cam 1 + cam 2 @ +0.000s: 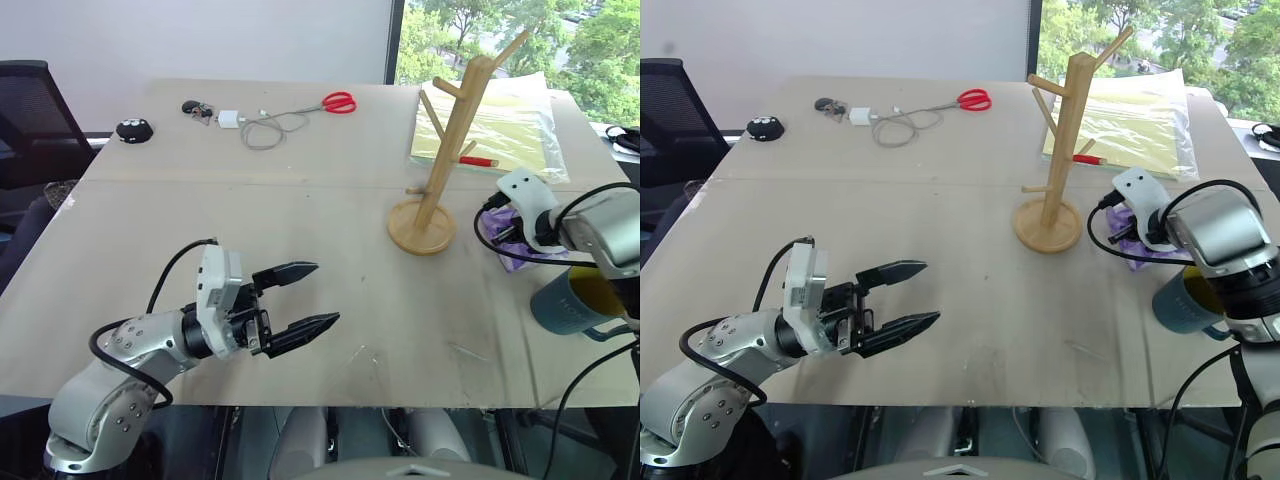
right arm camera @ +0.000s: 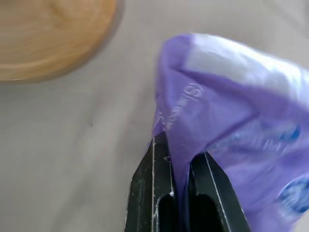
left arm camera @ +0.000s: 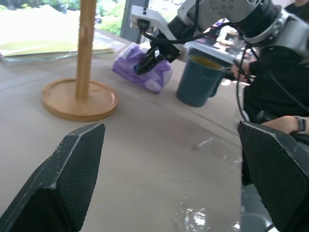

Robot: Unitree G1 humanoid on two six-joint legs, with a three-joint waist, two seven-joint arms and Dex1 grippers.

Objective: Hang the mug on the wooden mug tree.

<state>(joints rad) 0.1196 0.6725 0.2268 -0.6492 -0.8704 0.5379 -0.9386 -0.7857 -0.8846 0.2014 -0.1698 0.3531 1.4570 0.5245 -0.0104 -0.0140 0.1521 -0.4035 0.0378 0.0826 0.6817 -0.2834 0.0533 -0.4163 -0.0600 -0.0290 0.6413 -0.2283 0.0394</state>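
Purple tissue pack (image 2: 231, 121) is pinched in the right end effector (image 2: 178, 159), beside the mug (image 1: 570, 300) at the worktop's (image 1: 300, 230) right edge, near the wooden mug tree (image 1: 445, 150). Left end effector (image 1: 300, 300) hangs spread. Lift the pack aside gently, avoiding the mug.

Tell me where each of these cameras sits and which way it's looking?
Head pair: look forward and down over the table; both arms show.
Left wrist: looks along the open left hand towards the wooden mug tree and the mug.
Right wrist: looks at the purple tissue pack pinched in the right hand.
All share the tree's base.
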